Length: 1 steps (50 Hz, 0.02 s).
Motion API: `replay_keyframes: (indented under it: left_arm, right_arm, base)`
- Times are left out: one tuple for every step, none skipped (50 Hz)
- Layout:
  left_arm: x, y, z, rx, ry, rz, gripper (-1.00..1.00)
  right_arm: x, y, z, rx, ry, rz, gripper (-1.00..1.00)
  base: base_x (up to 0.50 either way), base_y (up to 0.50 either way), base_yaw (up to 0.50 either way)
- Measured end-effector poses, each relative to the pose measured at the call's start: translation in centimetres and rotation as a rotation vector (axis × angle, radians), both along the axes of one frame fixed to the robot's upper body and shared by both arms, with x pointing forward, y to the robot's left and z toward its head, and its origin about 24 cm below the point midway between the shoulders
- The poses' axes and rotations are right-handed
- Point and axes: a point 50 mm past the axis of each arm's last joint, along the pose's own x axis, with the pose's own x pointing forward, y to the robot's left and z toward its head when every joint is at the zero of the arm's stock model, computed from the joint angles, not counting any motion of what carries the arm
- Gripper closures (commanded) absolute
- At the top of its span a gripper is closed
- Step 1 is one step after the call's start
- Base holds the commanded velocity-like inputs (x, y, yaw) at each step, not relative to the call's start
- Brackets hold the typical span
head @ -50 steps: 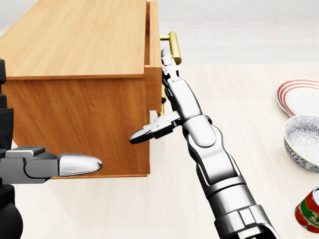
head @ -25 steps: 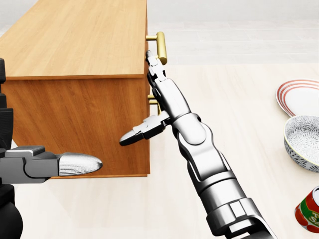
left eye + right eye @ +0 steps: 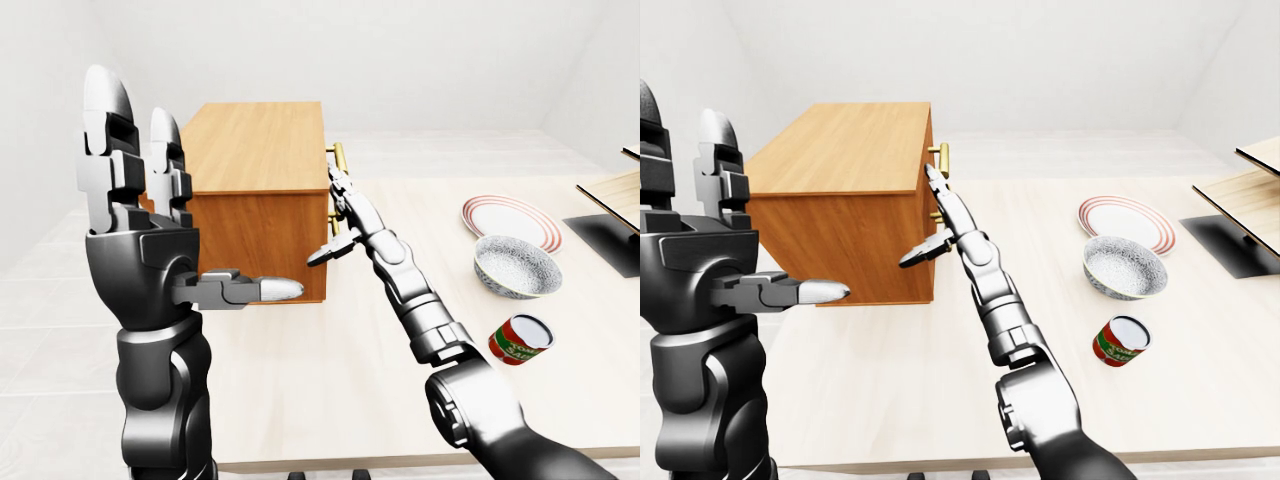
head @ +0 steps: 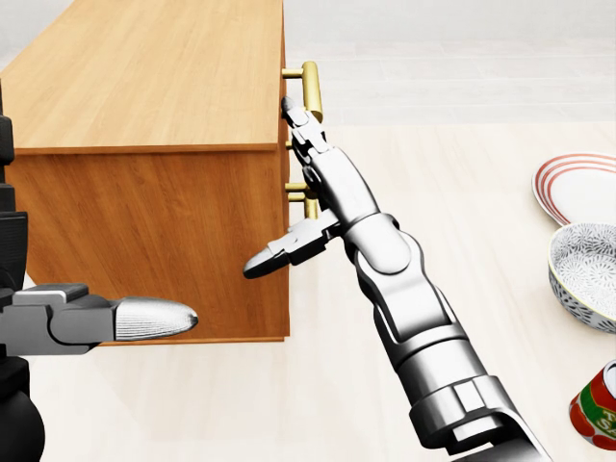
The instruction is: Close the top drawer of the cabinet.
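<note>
The wooden cabinet (image 4: 144, 144) stands at the upper left of the head view, on the pale table (image 4: 462, 173). Its top drawer shows edge-on along the cabinet's right side and looks flush with the body; only the brass top handle (image 4: 310, 89) sticks out. A second brass handle (image 4: 305, 202) sits lower. My right hand (image 4: 300, 178) is open, its straight fingertips (image 4: 294, 108) resting against the drawer front just below the top handle, thumb pointing left. Raised at the left of the left-eye view, my left hand (image 3: 160, 215) is open, apart from the cabinet and empty.
To the right on the table are a red-rimmed plate (image 4: 582, 188), a patterned bowl (image 4: 587, 274) and a red can (image 4: 597, 409). In the left-eye view a wooden board (image 3: 615, 185) and a dark slab (image 3: 610, 240) lie at the far right.
The top drawer, which stuck out a second ago, has slid left into the cabinet under my right hand's push. Since half a second ago the handle stays put; the hand eased slightly right.
</note>
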Motion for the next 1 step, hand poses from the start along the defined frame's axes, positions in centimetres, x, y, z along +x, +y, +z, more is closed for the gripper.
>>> replay_keyframes:
  left_arm:
    - [0.0, 0.0, 0.01, 0.0, 0.0, 0.0, -1.0]
  right_arm:
    - [0.0, 0.01, 0.0, 0.001, 0.0, 0.0, -1.0]
  base:
    - [0.01, 0.0, 0.01]
